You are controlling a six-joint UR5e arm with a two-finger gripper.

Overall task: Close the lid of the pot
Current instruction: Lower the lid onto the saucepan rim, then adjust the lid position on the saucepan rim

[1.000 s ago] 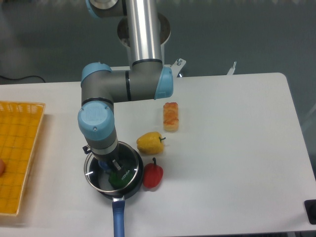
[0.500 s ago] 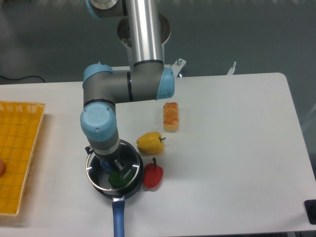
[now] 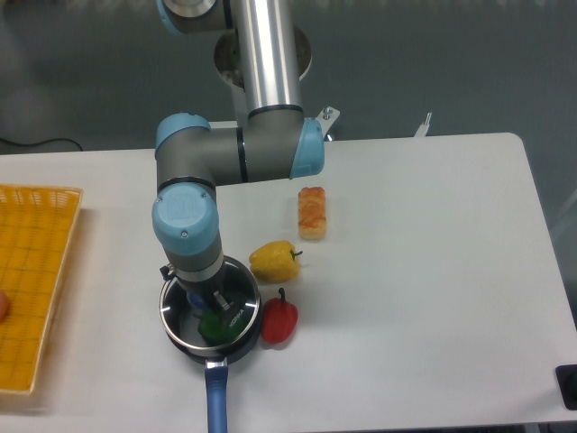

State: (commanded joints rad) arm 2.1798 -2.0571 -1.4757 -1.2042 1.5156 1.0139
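**A:** so what's changed in the last second? Looks almost frozen to me.

**B:** small drift. The arm [image 3: 189,225] and the lid [image 3: 209,305] it carries slide a bit to the right, so the metal rim now sits nearly square over the pot [image 3: 213,317] instead of hanging off its left edge. My read is that's the final lining-up before the lid gets set down and let go.

**A:** and the claw?

**B:** the claw [image 3: 200,299] points straight down from the wrist, clamped on the blue knob as far as I can tell, though the wrist hides most of it. There's something green showing through the glass.

**A:** where's the pot itself?

**B:** near edge of the bench [image 3: 433,271], blue handle [image 3: 215,404] pointing toward the camera, a red pepper [image 3: 279,318] touching its right side, a yellow pepper [image 3: 274,261] just beyond. Whether the lid is fully seated I can't tell.
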